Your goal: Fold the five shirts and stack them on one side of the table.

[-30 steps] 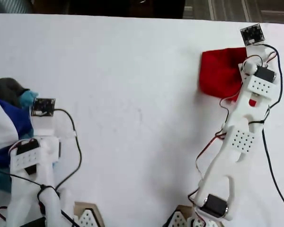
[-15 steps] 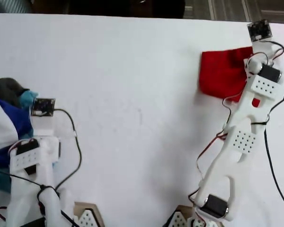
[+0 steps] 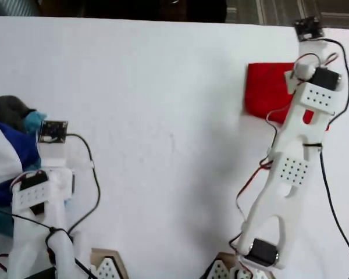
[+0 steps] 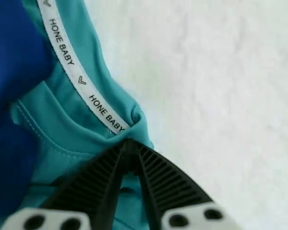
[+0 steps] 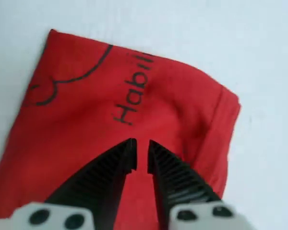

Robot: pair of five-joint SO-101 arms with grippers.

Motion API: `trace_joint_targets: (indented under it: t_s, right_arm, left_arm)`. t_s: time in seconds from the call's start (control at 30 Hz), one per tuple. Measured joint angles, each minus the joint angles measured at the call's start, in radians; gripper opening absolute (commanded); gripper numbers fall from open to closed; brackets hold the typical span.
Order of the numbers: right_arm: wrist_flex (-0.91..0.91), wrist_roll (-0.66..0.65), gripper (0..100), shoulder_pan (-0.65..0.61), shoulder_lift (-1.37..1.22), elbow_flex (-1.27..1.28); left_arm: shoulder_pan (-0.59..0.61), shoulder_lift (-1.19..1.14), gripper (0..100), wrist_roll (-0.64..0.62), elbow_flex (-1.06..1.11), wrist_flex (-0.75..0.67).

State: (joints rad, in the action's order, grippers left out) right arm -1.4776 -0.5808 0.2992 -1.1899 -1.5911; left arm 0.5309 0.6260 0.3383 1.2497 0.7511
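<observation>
Red shirt (image 3: 266,93), folded into a flat rectangle, lies far right on the table (image 3: 163,104) under my right arm; the crumpled pile (image 3: 9,145) is at the left edge. Left wrist: left gripper (image 4: 129,146) is pinched closed, tips at the teal shirt (image 4: 72,129) collar. Right wrist: right gripper (image 5: 141,151) is a sliver apart and empty, directly over the soft red fabric.

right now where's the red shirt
High view: the red shirt lies folded at the table's far right, partly under the right arm. In the right wrist view the right gripper is directly over it.
</observation>
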Motion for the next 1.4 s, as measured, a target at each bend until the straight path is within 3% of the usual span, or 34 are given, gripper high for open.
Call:
trace_joint_targets:
  t_s: [0.27,0.5,0.63,0.93,1.2,1.4]
  right_arm:
    - [-0.258,0.000,1.9,-0.080,0.100,-0.035]
    - [-0.272,0.107,1.9,-0.092,0.325,-0.009]
    - [-0.272,0.120,1.9,-0.120,0.542,0.178]
    - [-0.229,0.120,2.1,-0.336,1.283,1.148]
    - [0.299,0.120,2.1,-0.379,1.688,2.213]
    - [0.601,0.120,2.0,-0.379,1.916,2.705]
  left_arm:
    - [0.000,0.000,3,0.000,0.000,0.000]
    - [0.000,0.000,3,0.000,0.000,0.000]
    - [0.000,0.000,3,0.000,0.000,0.000]
    - [0.000,0.000,3,0.000,0.000,0.000]
    - [0.000,0.000,3,0.000,0.000,0.000]
    - [0.000,0.000,3,0.000,0.000,0.000]
